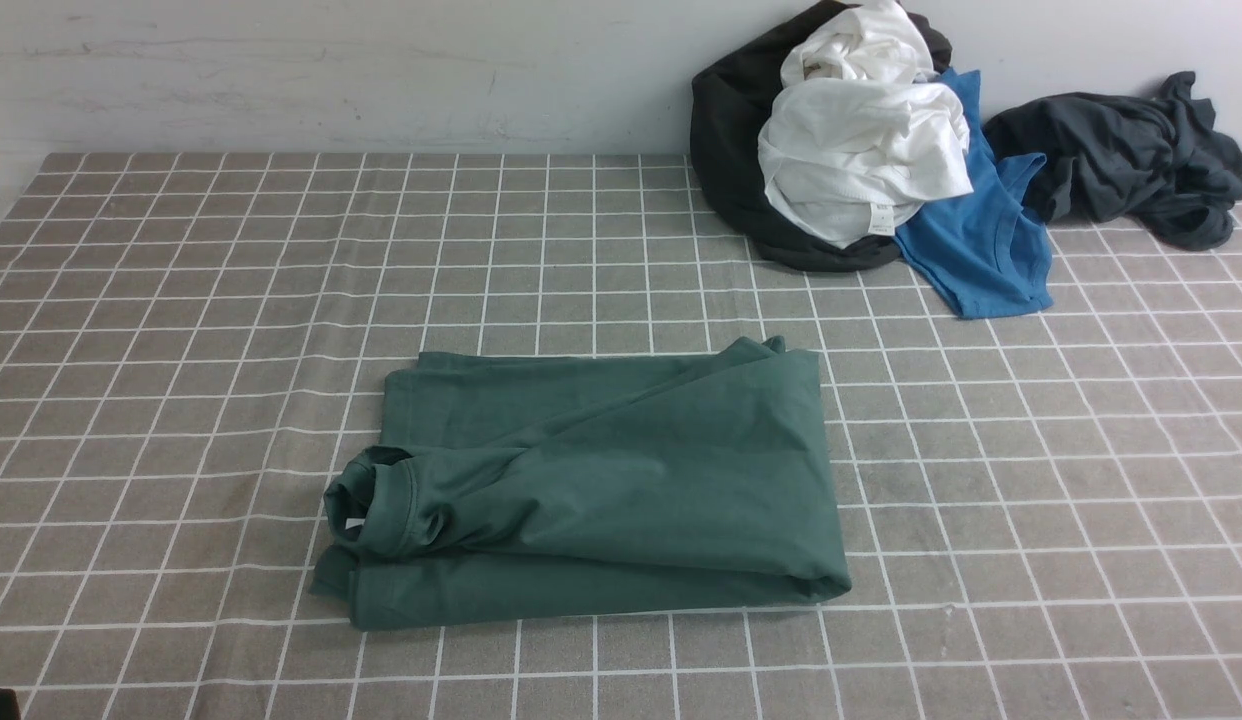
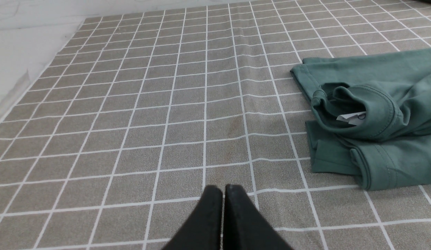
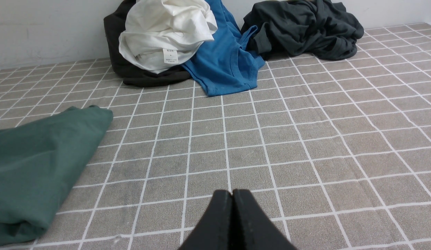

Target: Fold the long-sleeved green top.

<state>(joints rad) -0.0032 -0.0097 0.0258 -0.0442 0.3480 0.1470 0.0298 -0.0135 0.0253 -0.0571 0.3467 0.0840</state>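
The green long-sleeved top (image 1: pixel 601 490) lies folded into a rough rectangle in the middle of the checked cloth, its ribbed neck with a white label at the left end. In the left wrist view the top (image 2: pixel 375 114) lies apart from my left gripper (image 2: pixel 223 189), whose black fingers are shut with nothing between them. The right wrist view shows the top's folded end (image 3: pixel 38 163), well away from my right gripper (image 3: pixel 232 192), also shut and empty. Neither arm shows in the front view.
A pile of clothes sits at the back right against the wall: a white garment (image 1: pixel 861 150) on a black one (image 1: pixel 731 140), a bright blue t-shirt (image 1: pixel 981 240), and a dark grey garment (image 1: pixel 1131 160). The grey checked tablecloth (image 1: pixel 231 300) covers the table.
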